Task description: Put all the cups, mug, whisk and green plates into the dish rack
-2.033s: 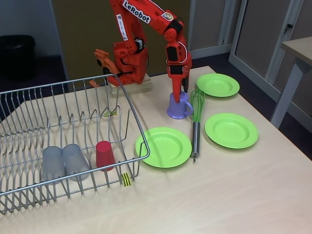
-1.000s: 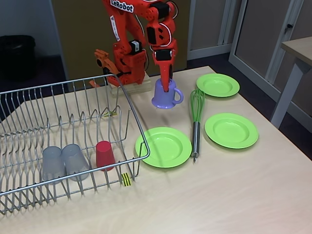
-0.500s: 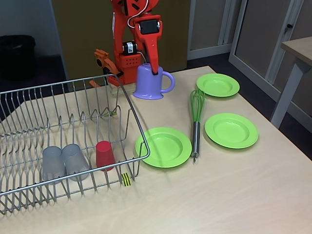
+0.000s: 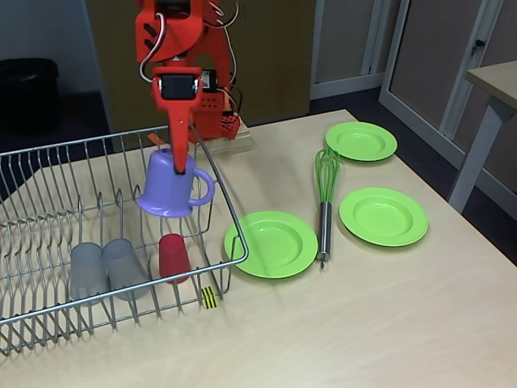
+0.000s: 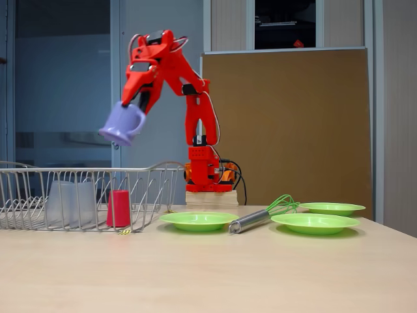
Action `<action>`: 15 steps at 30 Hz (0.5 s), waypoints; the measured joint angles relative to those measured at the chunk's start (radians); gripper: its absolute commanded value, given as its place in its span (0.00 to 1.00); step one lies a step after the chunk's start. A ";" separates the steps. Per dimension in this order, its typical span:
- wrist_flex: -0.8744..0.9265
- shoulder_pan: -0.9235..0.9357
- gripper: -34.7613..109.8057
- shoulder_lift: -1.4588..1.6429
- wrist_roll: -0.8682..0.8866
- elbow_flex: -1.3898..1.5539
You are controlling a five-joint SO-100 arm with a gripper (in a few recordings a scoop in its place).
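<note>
**A:** Where's the mug?

**B:** The mug (image 4: pixel 171 186) is in the air, tilted, handle to the right in the fixed view. Your hand (image 4: pixel 175 166) is clamped across its narrow upper end, one finger on either side. It hangs over the right end of the dish rack (image 4: pixel 113 142), well above the wires going by the side-on fixed view (image 5: pixel 124 124). Not set down yet.

**A:** What's done so far?

**B:** All three cups look done. Two grey cups (image 4: pixel 105 268) sit upside down side by side in the rack's front row, and the red cup (image 4: pixel 173 257) is just right of them, also inverted.

**A:** And what's left?

**B:** You still have to place the mug. After that, everything on the counter (image 4: pixel 380 323): the whisk (image 4: pixel 325 202) lies flat between the plates, handle toward the camera. Three green plates are untouched: the near plate (image 4: pixel 271 243) just beside the rack's corner, the right plate (image 4: pixel 383 216), and the far plate (image 4: pixel 361 141). I'd call it under halfway.
</note>
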 measured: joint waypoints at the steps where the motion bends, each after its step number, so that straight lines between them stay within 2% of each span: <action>1: 0.000 0.012 0.31 -0.040 -0.011 -0.018; 15: 0.003 0.057 0.31 -0.365 -0.087 -0.304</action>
